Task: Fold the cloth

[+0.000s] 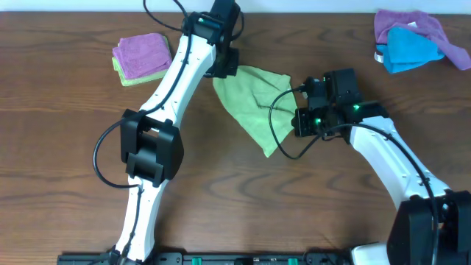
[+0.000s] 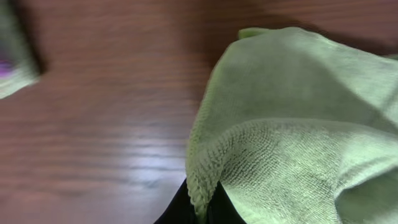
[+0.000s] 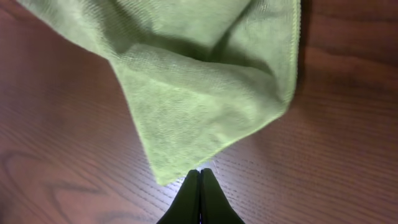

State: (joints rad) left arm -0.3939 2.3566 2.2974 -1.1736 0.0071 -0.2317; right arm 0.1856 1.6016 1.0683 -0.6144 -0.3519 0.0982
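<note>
The lime-green cloth (image 1: 257, 99) lies crumpled in a rough triangle on the wooden table, between the two arms. My left gripper (image 1: 224, 70) is at its far left corner. In the left wrist view that gripper (image 2: 200, 200) is shut on a raised fold of the cloth (image 2: 292, 124), whose hem runs down between the dark fingers. My right gripper (image 1: 296, 116) is at the cloth's right side. In the right wrist view its fingers (image 3: 199, 173) are pressed flush together, with the cloth's (image 3: 199, 93) low corner lying left of their tips and no cloth showing between them.
A folded purple cloth on a pale green one (image 1: 143, 57) sits at the back left, close to the left arm. A purple and a bright blue cloth (image 1: 412, 40) lie heaped at the back right. Black cables loop off both wrists.
</note>
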